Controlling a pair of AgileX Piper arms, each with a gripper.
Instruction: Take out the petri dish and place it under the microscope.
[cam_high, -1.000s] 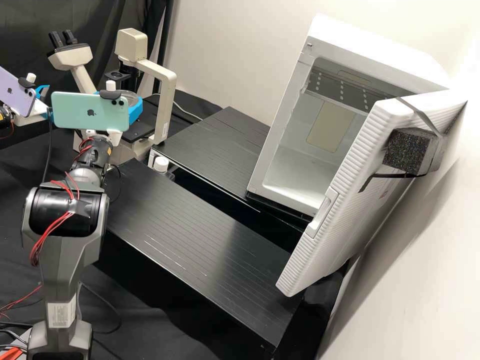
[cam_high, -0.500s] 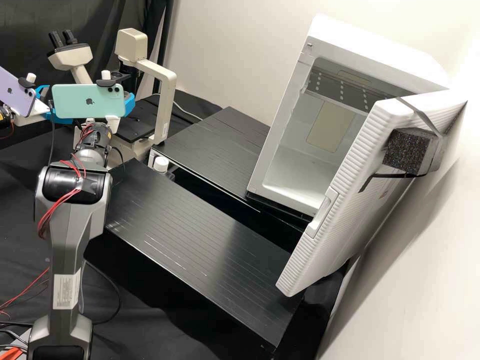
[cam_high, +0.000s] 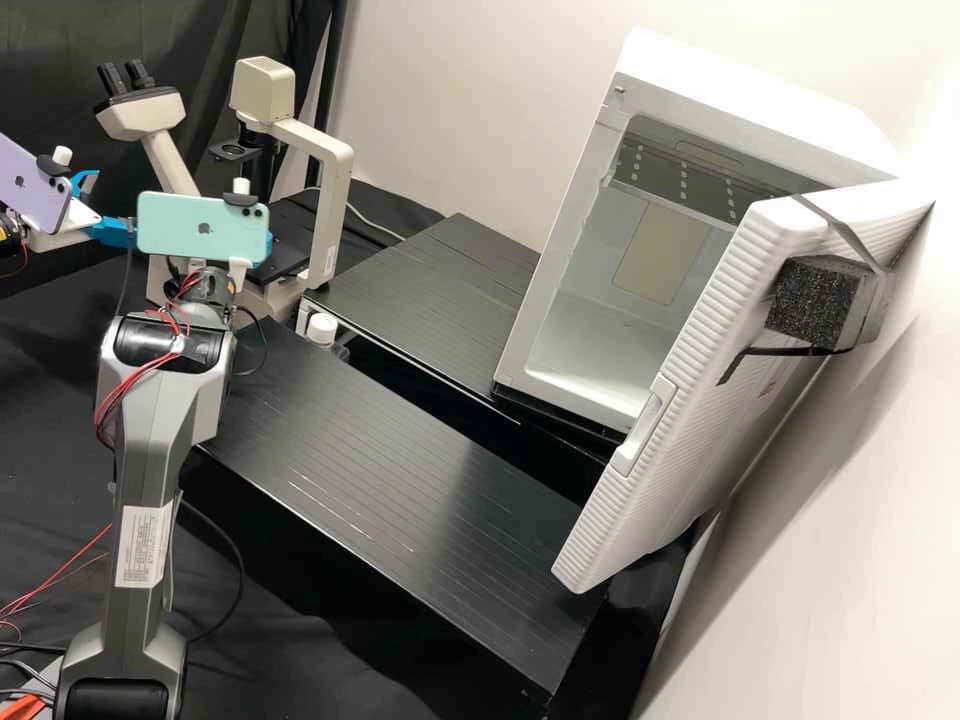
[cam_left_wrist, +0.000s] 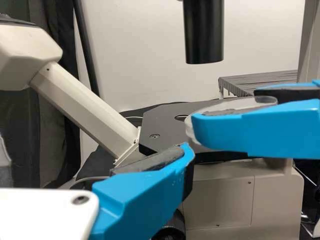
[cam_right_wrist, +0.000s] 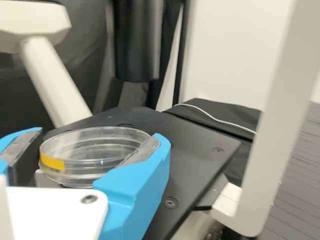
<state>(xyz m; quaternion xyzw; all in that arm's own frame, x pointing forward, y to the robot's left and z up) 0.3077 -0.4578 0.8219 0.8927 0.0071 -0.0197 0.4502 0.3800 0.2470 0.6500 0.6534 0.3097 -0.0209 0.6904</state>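
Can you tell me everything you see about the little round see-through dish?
The petri dish is round, shallow and clear, like plastic or glass. Its stacked rims look like a lid over a base. A yellow strip sits on its side. It is roughly level, pinched at its sides between the fingers of the right gripper, by the microscope's black stage. I can't tell whether it touches the stage.

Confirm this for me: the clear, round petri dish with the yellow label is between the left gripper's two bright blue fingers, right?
Not quite, left should be right: the right wrist view shows the petri dish with its yellow label between the two blue fingers of the right gripper.
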